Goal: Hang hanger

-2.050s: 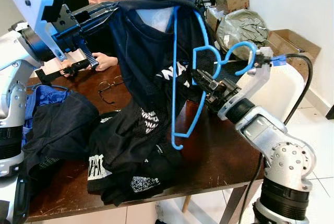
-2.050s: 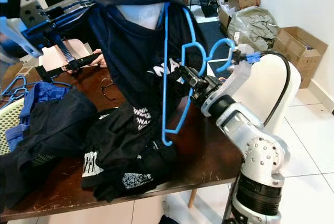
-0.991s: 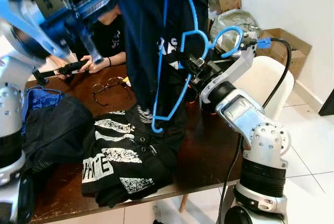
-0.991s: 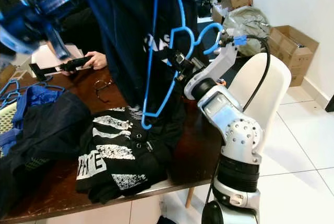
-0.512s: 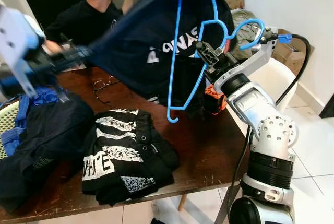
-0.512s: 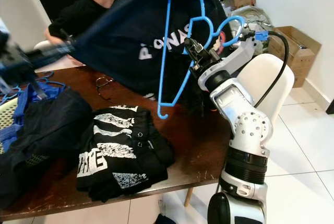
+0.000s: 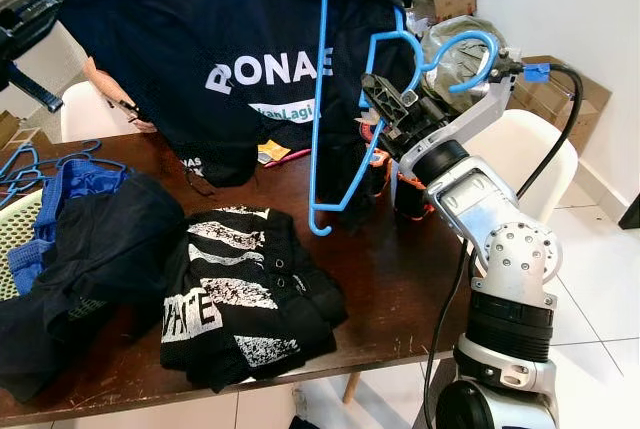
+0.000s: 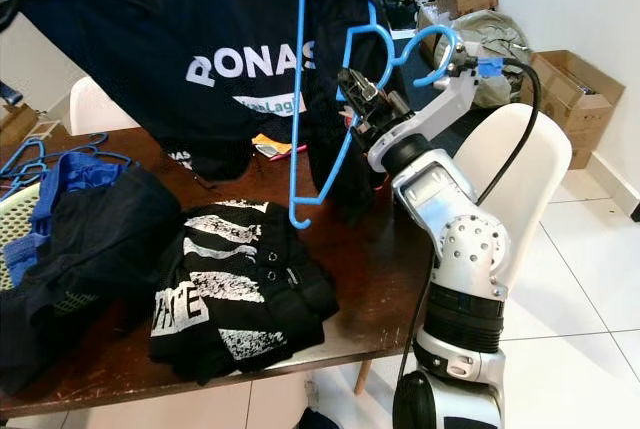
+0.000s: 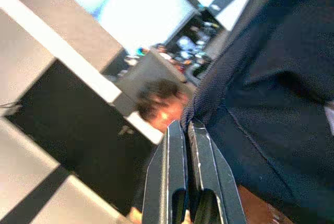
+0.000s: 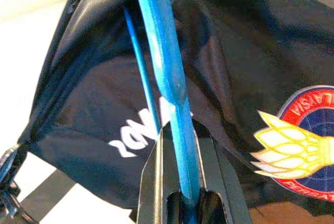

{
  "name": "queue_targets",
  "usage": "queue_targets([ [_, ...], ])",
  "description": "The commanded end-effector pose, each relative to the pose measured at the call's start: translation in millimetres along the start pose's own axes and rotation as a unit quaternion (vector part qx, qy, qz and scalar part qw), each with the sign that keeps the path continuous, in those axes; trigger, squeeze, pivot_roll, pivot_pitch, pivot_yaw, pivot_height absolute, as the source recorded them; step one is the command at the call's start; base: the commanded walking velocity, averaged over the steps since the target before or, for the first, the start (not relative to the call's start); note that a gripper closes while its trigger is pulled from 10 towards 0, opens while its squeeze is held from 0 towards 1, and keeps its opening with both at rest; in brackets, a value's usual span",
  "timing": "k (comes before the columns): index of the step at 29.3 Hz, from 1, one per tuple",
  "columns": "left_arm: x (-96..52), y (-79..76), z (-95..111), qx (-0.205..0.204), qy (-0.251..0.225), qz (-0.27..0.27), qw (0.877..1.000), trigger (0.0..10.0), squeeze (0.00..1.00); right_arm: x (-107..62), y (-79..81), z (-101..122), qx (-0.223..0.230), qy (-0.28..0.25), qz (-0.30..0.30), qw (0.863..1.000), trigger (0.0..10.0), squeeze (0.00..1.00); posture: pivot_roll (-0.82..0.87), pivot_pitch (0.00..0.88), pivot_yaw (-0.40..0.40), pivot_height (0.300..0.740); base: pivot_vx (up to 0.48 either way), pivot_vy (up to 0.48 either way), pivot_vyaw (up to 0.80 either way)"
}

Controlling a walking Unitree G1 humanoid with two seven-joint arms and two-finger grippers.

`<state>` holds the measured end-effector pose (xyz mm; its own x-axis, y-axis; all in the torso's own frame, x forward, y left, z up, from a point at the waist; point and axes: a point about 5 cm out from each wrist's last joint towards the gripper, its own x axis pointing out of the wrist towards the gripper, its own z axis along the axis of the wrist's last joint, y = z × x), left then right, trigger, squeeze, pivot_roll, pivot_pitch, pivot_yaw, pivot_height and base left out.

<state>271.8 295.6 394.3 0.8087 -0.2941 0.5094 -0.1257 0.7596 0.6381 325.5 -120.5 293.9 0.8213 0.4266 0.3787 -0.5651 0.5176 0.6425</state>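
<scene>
Blue plastic hanger (image 7: pixel 345 109), clamped in the right end effector (image 7: pixel 385 99) above the table's (image 7: pixel 400 279) far right corner, sits half inside the dark shirt (image 7: pixel 200 49) that the left end effector (image 9: pixel 180 145) pinches taut; keep that tension while threading.

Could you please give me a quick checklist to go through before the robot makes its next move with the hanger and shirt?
1. Right gripper clamped on the blue hanger: ok.
2. Left gripper pinching the edge of the navy shirt: ok.
3. Shirt lifted off the table: ok.
4. Shirt seated on both hanger shoulders: cannot tell.
5. Hanger hook free and unsnagged: ok.
6. A rail to hang it on: cannot tell.
</scene>
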Motion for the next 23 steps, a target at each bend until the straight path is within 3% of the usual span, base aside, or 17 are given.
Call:
queue_targets([
  [1, -11.9, 33.4, -1, 0.024, 0.022, 0.085, 0.996, 10.0, 0.0, -9.4, -12.2, 31, 0.002, -0.099, -0.041, 0.994, 10.0, 0.0, 0.05, 0.0, 0.057, 0.74, 0.0, 0.0, 0.0],
  [4, -14.1, 45.0, -2, 0.024, 0.022, 0.128, 0.991, 10.0, 0.0, -11.3, -19.0, 39, 0.003, -0.122, -0.061, 0.991, 10.0, 0.0, 0.06, 0.0, 0.055, 0.74, 0.0, 0.0, 0.0],
  [6, -11.9, 36.7, -6, -0.011, 0.018, 0.109, 0.994, 10.0, 0.0, -12.0, -22.5, 40, 0.002, -0.127, -0.069, 0.989, 10.0, 0.0, 0.07, 0.0, 0.052, 0.74, 0.0, 0.0, 0.0],
  [7, -9.5, 21.8, -9, -0.033, 0.015, 0.066, 0.997, 10.0, 0.0, -11.5, -22.4, 39, -0.001, -0.124, -0.068, 0.99, 10.0, 0.0, 0.07, 0.0, 0.051, 0.74, 0.0, 0.0, 0.0],
  [9, -9.5, 21.8, -9, -0.033, 0.015, 0.066, 0.997, 10.0, 0.0, -11.5, -22.4, 39, -0.001, -0.124, -0.068, 0.99, 10.0, 0.0, 0.07, 0.0, 0.051, 0.74, 0.0, 0.0, 0.0],
  [11, -8.8, -28.5, -16, -0.089, 0.015, -0.077, 0.993, 10.0, 0.0, -8.3, -18.7, 35, -0.02, -0.113, -0.059, 0.992, 10.0, 0.0, 0.07, 0.0, 0.05, 0.74, 0.0, 0.0, 0.0],
  [12, -8.8, -28.5, -16, -0.089, 0.015, -0.077, 0.993, 10.0, 0.0, -8.3, -18.7, 35, -0.02, -0.113, -0.059, 0.992, 10.0, 0.0, 0.07, 0.0, 0.05, 0.74, 0.0, 0.0, 0.0],
  [14, -16.3, -74.5, -23, -0.124, 0.029, -0.199, 0.972, 10.0, 0.0, -5.4, -13.1, 33, -0.032, -0.108, -0.046, 0.993, 10.0, 0.0, 0.07, 0.0, 0.05, 0.74, 0.0, 0.0, 0.0],
  [15, -16.3, -74.5, -23, -0.124, 0.029, -0.199, 0.972, 10.0, 0.0, -5.4, -13.1, 33, -0.032, -0.108, -0.046, 0.993, 10.0, 0.0, 0.07, 0.0, 0.05, 0.74, 0.0, 0.0, 0.0],
  [16, -29.5, -116.0, -26, -0.15, 0.047, -0.31, 0.938, 10.0, 0.0, -4.6, -8.3, 32, -0.042, -0.111, -0.035, 0.992, 10.0, 0.0, 0.07, 0.0, 0.051, 0.74, 0.0, 0.0, 0.0],
  [17, -29.5, -116.0, -26, -0.15, 0.047, -0.31, 0.938, 10.0, 0.0, -4.6, -8.3, 32, -0.042, -0.111, -0.035, 0.992, 10.0, 0.0, 0.07, 0.0, 0.051, 0.74, 0.0, 0.0, 0.0],
  [19, -40.7, -138.9, -24, -0.164, 0.051, -0.376, 0.911, 10.0, 0.0, -4.2, -5.4, 34, -0.048, -0.117, -0.026, 0.992, 10.0, 0.0, 0.07, 0.0, 0.05, 0.74, 0.0, 0.0, 0.0],
  [22, -40.7, -138.9, -24, -0.164, 0.051, -0.376, 0.911, 10.0, 0.0, -4.2, -5.4, 34, -0.048, -0.117, -0.026, 0.992, 10.0, 0.0, 0.07, 0.0, 0.05, 0.74, 0.0, 0.0, 0.0],
  [23, -45.0, -147.3, -23, -0.174, 0.053, -0.397, 0.9, 10.0, 0.0, -3.7, -3.8, 35, -0.049, -0.121, -0.022, 0.991, 10.0, 0.0, 0.07, 0.0, 0.048, 0.74, 0.0, 0.0, 0.0],
])
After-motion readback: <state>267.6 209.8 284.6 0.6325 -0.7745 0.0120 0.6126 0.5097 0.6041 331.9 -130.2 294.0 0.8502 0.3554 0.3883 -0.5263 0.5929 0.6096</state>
